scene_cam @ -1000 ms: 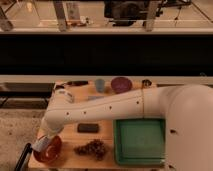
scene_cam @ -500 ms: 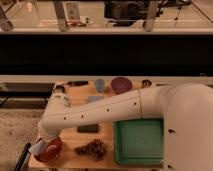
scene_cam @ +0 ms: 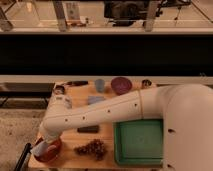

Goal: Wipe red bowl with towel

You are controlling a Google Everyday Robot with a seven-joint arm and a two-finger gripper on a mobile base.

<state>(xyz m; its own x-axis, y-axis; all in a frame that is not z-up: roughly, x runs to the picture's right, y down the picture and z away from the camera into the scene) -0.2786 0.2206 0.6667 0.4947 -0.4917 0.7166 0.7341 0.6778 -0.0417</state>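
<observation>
Reaches across wooden table (scene_cam: pixel 80 95) toward near-left corner, past green tray (scene_cam: pixel 140 142) at near right. Risks shoving red bowl (scene_cam: pixel 53 154) off the near-left edge if pressing sideways too hard. Could also knock grape bunch (scene_cam: pixel 92 148) just right of bowl. Works with gripper (scene_cam: pixel 45 144) at bowl's left rim, clamped tight on towel (scene_cam: pixel 40 149); may lose small cloth mid-wipe.

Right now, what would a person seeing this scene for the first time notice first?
The big white arm reaches from the right across the wooden table to its front left corner. There the gripper, shut on the towel, is down at the red bowl. Next comes the green tray at the front right, with the grapes just left of it.
</observation>
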